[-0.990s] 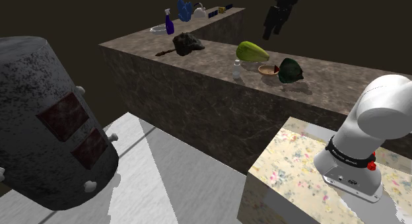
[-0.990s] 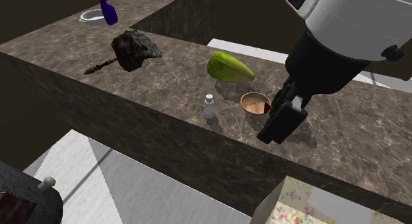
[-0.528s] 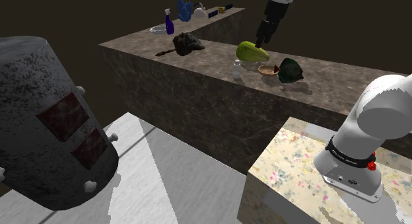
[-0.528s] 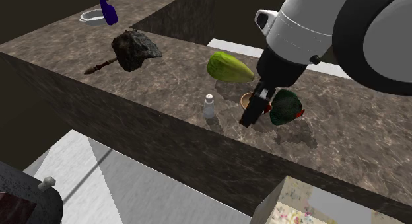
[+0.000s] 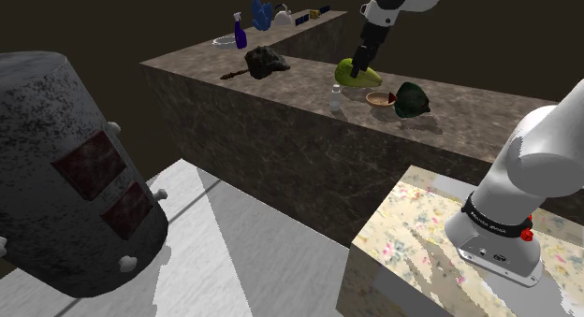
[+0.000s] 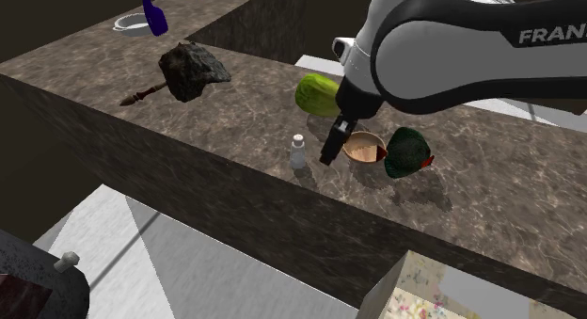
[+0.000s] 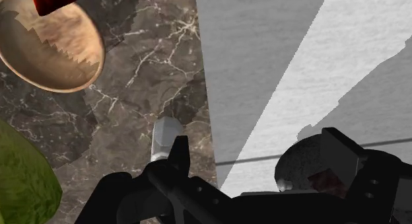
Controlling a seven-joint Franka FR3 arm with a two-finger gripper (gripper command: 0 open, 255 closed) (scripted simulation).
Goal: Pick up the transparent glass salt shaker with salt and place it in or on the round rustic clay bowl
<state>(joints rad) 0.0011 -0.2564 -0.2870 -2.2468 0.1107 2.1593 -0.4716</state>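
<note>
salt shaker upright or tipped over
Upright: the salt shaker stands on its base on the dark veined counter, with its white cap on top, as both exterior views show.

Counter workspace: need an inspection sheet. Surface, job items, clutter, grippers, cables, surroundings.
Surface: dark veined marble counter, things spread along it.
Job's things: salt shaker upright near the counter's front edge; clay bowl close beside it, shaker not in it.
Clutter: green oval fruit behind the bowl; dark green lump with a red part next to the bowl; rock-like lump with a handle; blue spray bottle farther back.
Grippers: gripper between shaker and bowl in the second exterior view; shaker not lifted.
Cables: nothing seen.
Surroundings: grey speckled drum above a pale floor; floral-topped stand.
</note>
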